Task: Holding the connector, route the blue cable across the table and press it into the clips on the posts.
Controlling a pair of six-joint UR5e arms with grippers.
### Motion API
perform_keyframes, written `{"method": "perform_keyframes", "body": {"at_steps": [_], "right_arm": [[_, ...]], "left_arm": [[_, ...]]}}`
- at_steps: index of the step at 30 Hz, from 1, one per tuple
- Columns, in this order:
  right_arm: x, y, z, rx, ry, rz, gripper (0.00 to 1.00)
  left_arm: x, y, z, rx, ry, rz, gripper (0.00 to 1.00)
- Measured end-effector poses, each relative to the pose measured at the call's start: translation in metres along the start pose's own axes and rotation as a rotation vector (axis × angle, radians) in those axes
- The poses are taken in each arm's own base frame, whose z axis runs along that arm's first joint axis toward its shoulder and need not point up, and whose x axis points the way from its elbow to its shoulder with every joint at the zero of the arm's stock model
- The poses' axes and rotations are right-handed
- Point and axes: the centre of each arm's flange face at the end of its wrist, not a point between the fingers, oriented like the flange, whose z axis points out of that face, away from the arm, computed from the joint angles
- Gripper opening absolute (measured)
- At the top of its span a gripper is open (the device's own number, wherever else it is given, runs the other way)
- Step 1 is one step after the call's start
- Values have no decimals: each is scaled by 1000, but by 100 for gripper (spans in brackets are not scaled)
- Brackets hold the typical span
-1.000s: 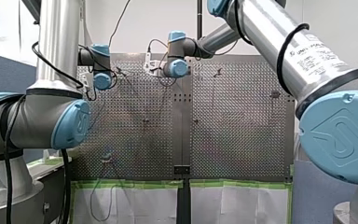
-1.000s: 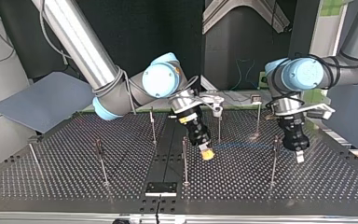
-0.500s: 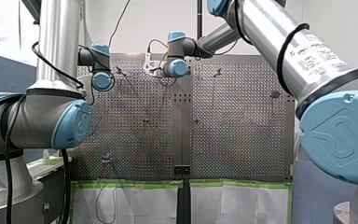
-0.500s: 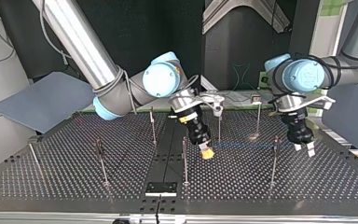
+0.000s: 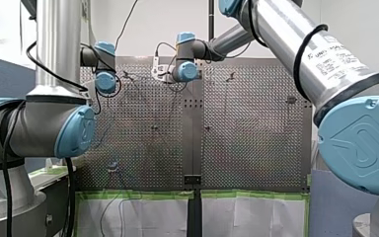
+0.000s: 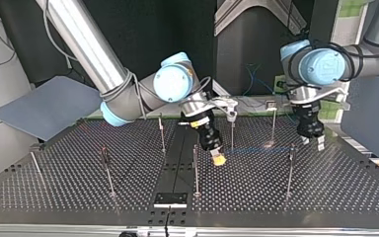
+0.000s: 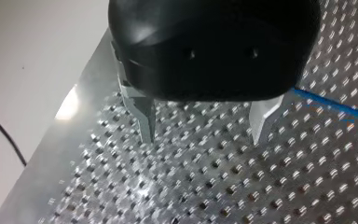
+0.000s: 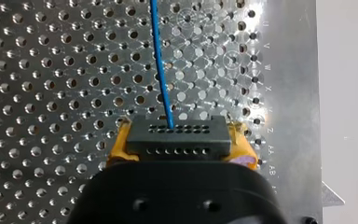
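In the right wrist view my right gripper (image 8: 177, 145) is shut on a black connector (image 8: 175, 136) between its yellow pads (image 8: 117, 145). The blue cable (image 8: 161, 70) runs out of the connector over the perforated table. In the top view my right gripper (image 6: 218, 159) hangs low beside the middle posts, and the blue cable (image 6: 256, 149) stretches faintly toward a clip post (image 6: 290, 168) at the right. My left gripper (image 6: 313, 142) hovers behind that post, open and holding nothing. In the left wrist view its metal fingers (image 7: 146, 116) stand apart, with the blue cable (image 7: 335, 105) off to one side.
Several thin posts stand on the perforated table (image 6: 54, 192), among them post (image 6: 195, 168), post (image 6: 232, 131) and post (image 6: 107, 170). A black plate (image 6: 170, 199) sits at the table's near edge. A grey panel (image 6: 44, 106) lies beyond the top view's left corner.
My left gripper has opened, let go of the cable, and risen back toward the table's far edge. My right gripper has shifted only slightly, still shut on the connector.
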Motion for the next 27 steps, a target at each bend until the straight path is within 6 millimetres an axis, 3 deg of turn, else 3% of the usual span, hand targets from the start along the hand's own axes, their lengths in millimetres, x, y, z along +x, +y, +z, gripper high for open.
{"method": "perform_keyframes", "body": {"at_steps": [11, 27], "right_arm": [[-1, -3, -1, 0, -5, 0, 0], [-2, 0, -3, -53, -16, -1, 0]], "left_arm": [[1, 1, -44, 31, 93, 4, 100], [-40, -23, -92, 124, 127, 105, 100]]}}
